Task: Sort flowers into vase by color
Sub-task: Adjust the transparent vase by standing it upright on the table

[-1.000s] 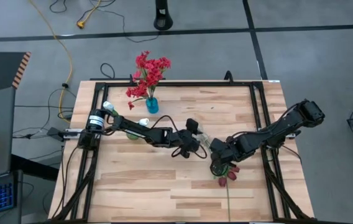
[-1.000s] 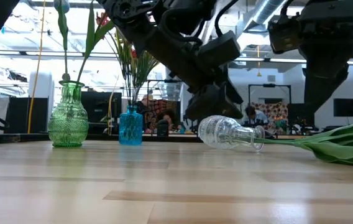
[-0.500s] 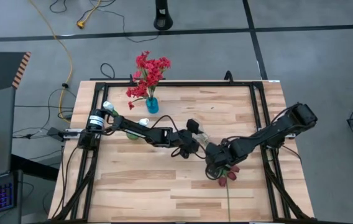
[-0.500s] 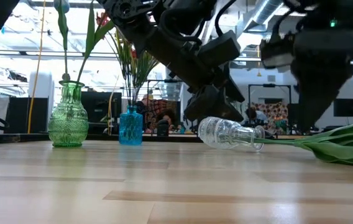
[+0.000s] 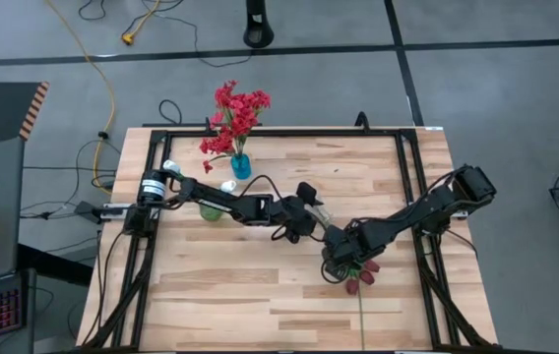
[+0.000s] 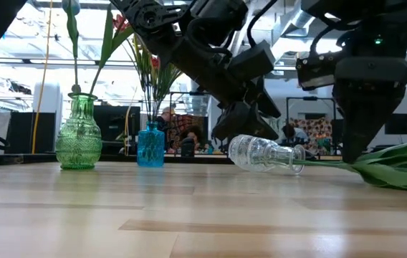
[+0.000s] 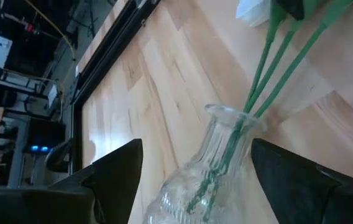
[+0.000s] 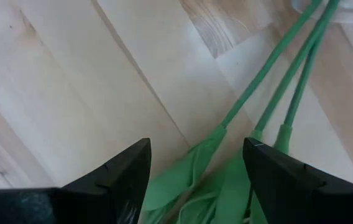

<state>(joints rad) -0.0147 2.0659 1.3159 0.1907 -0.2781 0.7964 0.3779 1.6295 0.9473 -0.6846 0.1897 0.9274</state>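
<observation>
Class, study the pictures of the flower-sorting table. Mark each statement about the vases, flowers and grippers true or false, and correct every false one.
1. The clear vase stands upright. False: it lies on its side on the table.
2. Green stems run into the clear vase's mouth. True.
3. The blue vase holds red flowers. True.
4. The left gripper is shut on the clear vase. False: its fingers stand open either side of it.
5. The right gripper is open above green stems. True.
6. The green vase has tipped over. False: it stands upright.

Right arm shifts in.
The right gripper (image 5: 337,258) has slid toward the left gripper (image 5: 304,228), now over the maroon tulips' (image 5: 356,278) stems.
</observation>
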